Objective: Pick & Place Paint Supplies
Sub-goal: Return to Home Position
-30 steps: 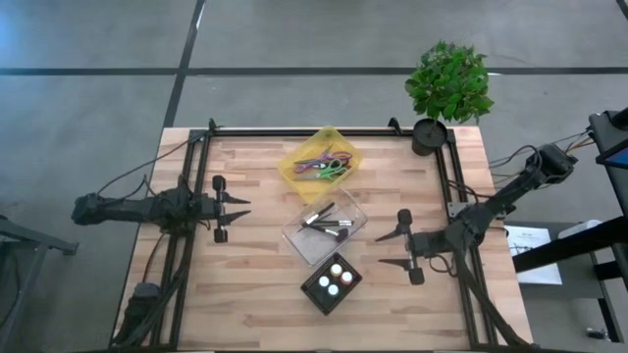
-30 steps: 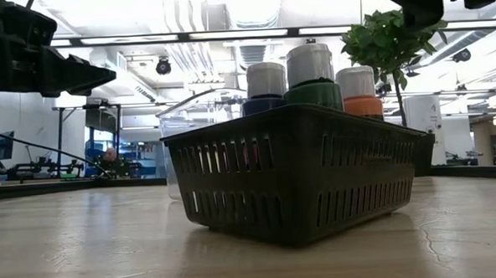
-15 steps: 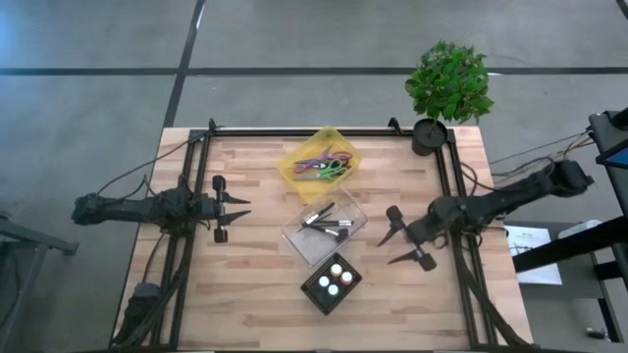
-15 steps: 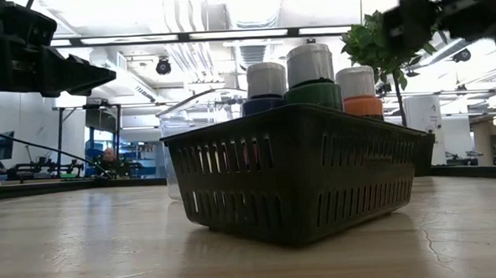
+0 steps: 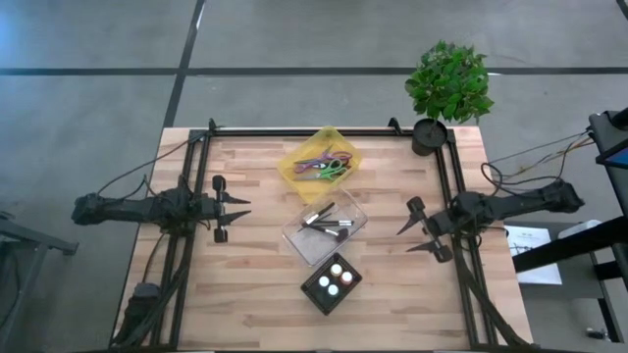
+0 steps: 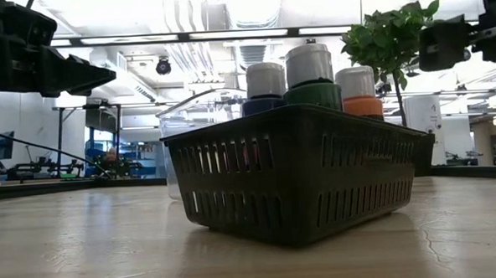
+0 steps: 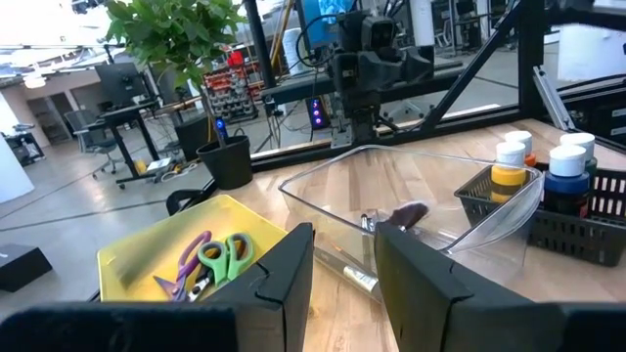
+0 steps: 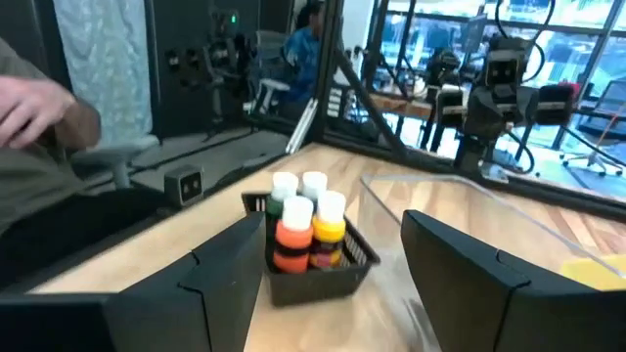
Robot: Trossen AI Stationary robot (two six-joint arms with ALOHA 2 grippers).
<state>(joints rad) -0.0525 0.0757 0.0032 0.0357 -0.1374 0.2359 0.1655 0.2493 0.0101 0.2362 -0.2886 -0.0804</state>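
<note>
Wooden table [image 5: 245, 284] on a grey lab floor; sorting looks complete, no supplies lie loose.
Brushes [image 5: 327, 223] lie in the transparent bin [image 5: 312, 250] at centre. Four paint bottles [image 5: 335, 277] stand in the black basket [image 5: 316, 296] at 5 o'clock. Scissors [image 5: 329, 167] sit in the yellow tray [image 5: 345, 143] at 12. Left gripper [image 5: 241, 210] at 9 and right gripper [image 5: 403, 241] at 3 are both spread and empty. Only parking the arms seems left.

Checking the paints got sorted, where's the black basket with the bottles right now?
In the high view the black basket sits on the table, centred, toward the picture's lower edge, close below the clear bin holding the brushes.
</note>
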